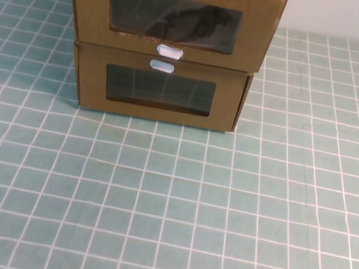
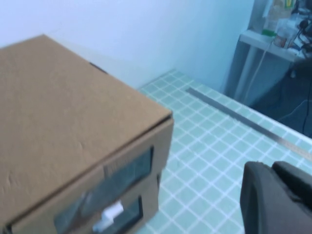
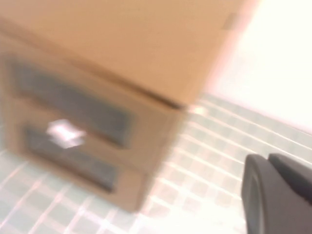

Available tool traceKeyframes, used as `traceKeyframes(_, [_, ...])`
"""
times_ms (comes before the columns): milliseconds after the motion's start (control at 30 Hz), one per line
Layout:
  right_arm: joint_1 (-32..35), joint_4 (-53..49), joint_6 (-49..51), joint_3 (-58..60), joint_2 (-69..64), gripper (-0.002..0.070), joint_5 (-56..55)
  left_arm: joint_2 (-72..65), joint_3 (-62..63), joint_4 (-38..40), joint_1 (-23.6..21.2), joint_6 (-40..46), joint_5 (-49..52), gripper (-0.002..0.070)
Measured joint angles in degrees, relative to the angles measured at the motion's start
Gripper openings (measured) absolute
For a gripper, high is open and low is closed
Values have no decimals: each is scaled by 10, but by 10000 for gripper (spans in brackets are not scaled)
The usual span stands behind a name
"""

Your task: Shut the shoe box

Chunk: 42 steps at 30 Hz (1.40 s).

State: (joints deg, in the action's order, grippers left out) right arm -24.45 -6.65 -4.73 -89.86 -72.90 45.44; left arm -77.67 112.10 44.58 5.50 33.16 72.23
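While both arms show only as blurs at the high view's top corners, the shoe box rests at 12 o'clock on the mat, stacked on the lower box. Its window shows something dark inside, and its tab sits just below, nearly touching the lower box's tab.

Its front overhangs the lower box's front toward 6 o'clock, so I judge the drawer slightly out.

Each wrist view shows only a dark edge of its own tool: the left gripper hangs off the box's 3 o'clock corner, the right gripper likewise near a corner. Whether either is parted or clenched I cannot tell.

To close it well, press flat on the front's middle, near the tab, pushing straight toward 12 o'clock. An off-centre push could skew the drawer or slide the whole stack.
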Motion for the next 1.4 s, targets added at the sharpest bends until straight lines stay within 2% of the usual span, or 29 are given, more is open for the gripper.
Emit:
traceKeyframes(133, [47, -17, 40, 12, 56, -15, 3, 98, -107, -22, 0, 0, 1, -5])
traceKeyframes(300, [56, -17, 47, 81, 163, -15, -26, 241, -276, -56, 0, 0, -24, -5])
traceKeyframes(633, [56, 1, 88, 374, 419, -14, -137, 570, -619, -126, 0, -27, -184, -5])
traceKeyframes(900, [56, 2, 93, 585, 620, -14, -142, 712, -816, -139, 0, -32, -272, -5])
traceKeyframes(1133, [56, 2, 93, 669, 723, -15, -142, 717, -875, -122, 0, -32, -346, -5])
traceKeyframes(1400, [56, 4, 93, 704, 735, -14, -142, 717, -877, -118, 0, -33, -356, -5])
